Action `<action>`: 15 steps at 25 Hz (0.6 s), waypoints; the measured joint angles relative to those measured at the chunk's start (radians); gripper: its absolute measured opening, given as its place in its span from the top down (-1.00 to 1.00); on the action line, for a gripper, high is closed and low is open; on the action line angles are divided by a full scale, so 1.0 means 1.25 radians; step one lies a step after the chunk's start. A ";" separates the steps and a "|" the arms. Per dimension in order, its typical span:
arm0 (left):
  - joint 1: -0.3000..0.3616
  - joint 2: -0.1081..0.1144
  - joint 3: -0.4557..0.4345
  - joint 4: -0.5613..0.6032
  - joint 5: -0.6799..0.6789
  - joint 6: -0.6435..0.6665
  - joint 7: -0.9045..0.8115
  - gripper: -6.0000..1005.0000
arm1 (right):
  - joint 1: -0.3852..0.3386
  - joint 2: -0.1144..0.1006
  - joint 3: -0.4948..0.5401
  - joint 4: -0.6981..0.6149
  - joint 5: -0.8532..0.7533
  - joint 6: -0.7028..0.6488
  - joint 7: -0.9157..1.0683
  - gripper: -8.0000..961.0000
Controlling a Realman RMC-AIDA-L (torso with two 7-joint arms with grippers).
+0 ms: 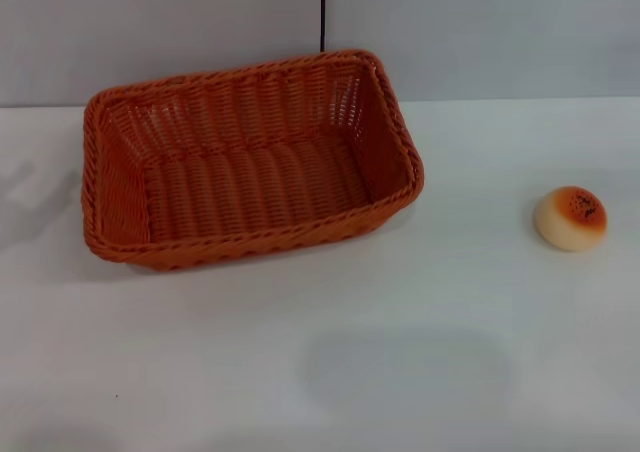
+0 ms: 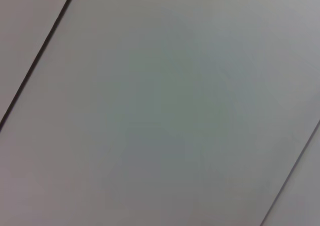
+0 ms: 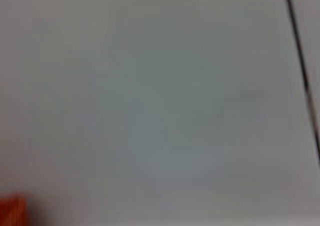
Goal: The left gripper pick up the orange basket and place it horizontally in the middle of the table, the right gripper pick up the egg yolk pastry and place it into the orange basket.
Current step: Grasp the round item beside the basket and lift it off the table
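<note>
The orange basket sits on the white table, left of centre toward the back, its long side running roughly left to right and slightly skewed. It is empty. The egg yolk pastry rests on the table at the right, well apart from the basket, its seeded orange-brown top facing up. Neither gripper appears in the head view. A small orange patch, likely the basket's edge, shows in a corner of the right wrist view. The left wrist view holds only a plain grey surface with dark seams.
A grey wall panel with a dark vertical seam rises behind the table. Faint shadows lie on the tabletop in front of the basket and at the far left.
</note>
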 joint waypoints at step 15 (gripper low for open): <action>0.004 -0.002 -0.074 -0.164 -0.008 0.103 0.221 -0.61 | 0.177 -0.055 -0.115 0.008 -0.427 -0.216 0.287 0.00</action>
